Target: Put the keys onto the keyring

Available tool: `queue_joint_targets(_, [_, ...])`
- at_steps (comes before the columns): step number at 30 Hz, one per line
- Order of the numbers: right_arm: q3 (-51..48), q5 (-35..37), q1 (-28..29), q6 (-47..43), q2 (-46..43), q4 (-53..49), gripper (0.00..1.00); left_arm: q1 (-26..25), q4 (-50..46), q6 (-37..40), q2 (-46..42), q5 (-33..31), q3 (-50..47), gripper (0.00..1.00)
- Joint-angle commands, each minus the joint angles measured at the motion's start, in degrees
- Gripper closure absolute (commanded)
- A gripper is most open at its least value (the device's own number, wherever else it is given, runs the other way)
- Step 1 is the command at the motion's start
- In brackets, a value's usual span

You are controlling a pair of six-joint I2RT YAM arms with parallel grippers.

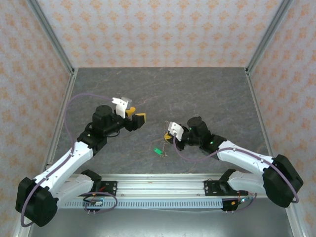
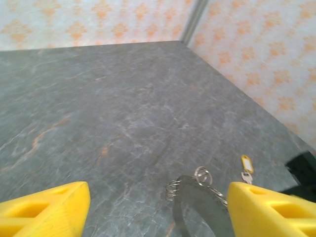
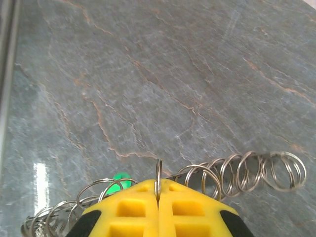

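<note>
left pincer (image 1: pixel 137 116): just at 9 o'clock of the tabletop's middle in the top view, pointing toward 3 o'clock, yellow fingers (image 2: pixel 49 207) spread wide apart with nothing held between them
right pincer (image 1: pixel 169 139): just at 5 o'clock of the tabletop's middle, pointing toward 9 o'clock, yellow tips pressed together and clamped on one thin wire loop of the keyring
keyring (image 3: pixel 237 173): a chain of thin silver wire loops, pinched near its middle with the gripped loop standing upright; from the right wrist camera, trailing out to 3 o'clock on one side and down to 8 o'clock on the other, held well above the tabletop; cannot tell whether the ends touch it
keyring in the top view: a short strand just at 6 o'clock of the right pincer
green tag (image 1: pixel 157 151): small and bright, at 7 o'clock of the right pincer, on the tabletop; from the right wrist camera, peeking through the loops just at 10 o'clock of the closed tips
key (image 2: pixel 246 165): tiny, yellow head with a small silver part under it, lying on the tabletop at 2 o'clock of the nearest loops in the left wrist view, apart from them
second key: cannot tell where
right arm (image 2: pixel 303 170): black, at the 3 o'clock edge of the left wrist view
tabletop (image 1: pixel 197 89): grey, stone-patterned, patterned walls on three sides
</note>
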Motion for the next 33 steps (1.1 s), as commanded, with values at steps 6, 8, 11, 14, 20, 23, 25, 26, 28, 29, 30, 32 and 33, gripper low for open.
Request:
queue_joint_targets(6, [1.97, -6.25, -1.28, 1.85, -1.19, 1.51, 1.0, -6.54, -5.59, 15.21, 6.96, 13.76, 4.87, 0.44])
queue_joint_targets(8, [1.72, -6.1, -1.46, 0.55, -1.0, 0.72, 1.0, -8.33, -5.64, 18.65, 7.88, 15.31, 4.56, 0.48])
queue_joint_targets(11, [1.29, -7.17, -2.03, -0.12, -1.19, 0.23, 1.0, -9.21, -5.91, 20.45, 9.56, 17.83, 4.67, 0.49])
queue_joint_targets(14, [0.97, -8.34, -2.25, -1.91, -1.34, -0.03, 1.0, -9.27, -7.88, 22.34, 11.28, 19.62, 6.01, 0.51])
queue_joint_targets(20, [1.64, -12.04, -3.83, -3.5, 0.14, -0.43, 1.0, -9.21, -7.09, 24.48, 14.85, 21.63, 6.55, 0.55])
queue_joint_targets(23, [2.2, -14.77, -5.34, -5.35, 0.7, -2.0, 1.0, -9.38, -10.85, 27.76, 15.92, 22.75, 7.78, 0.55])
queue_joint_targets(25, [3.08, -15.17, -5.35, -8.13, 0.87, -4.41, 1.0, -9.64, -14.13, 31.96, 16.27, 23.06, 8.52, 0.55])
queue_joint_targets(26, [3.61, -15.23, -5.35, -9.26, 1.09, -5.78, 1.0, -9.81, -14.46, 33.07, 16.24, 22.94, 8.57, 0.55])
queue_joint_targets(28, [4.83, -15.14, -5.3, -11.49, 1.61, -8.3, 1.0, -10.0, -13.25, 33.42, 16.36, 22.54, 8.49, 0.55])
queue_joint_targets(29, [5.08, -14.91, -5.37, -11.95, 1.73, -8.68, 1.0, -10.02, -12.95, 33.43, 16.72, 22.69, 8.59, 0.55])
queue_joint_targets(30, [5.36, -14.79, -5.31, -12.43, 2.0, -9.11, 1.0, -10.05, -13.18, 33.7, 17.29, 22.97, 8.96, 0.56])
queue_joint_targets(32, [6.06, -14.79, -5.37, -13.07, 2.59, -9.56, 1.0, -10.08, -14.45, 35.01, 18.71, 23.99, 9.91, 0.61])
queue_joint_targets(33, [6.34, -14.78, -5.29, -13.25, 2.81, -9.71, 1.0, -10.12, -14.86, 35.52, 19.46, 24.75, 10.19, 0.61])
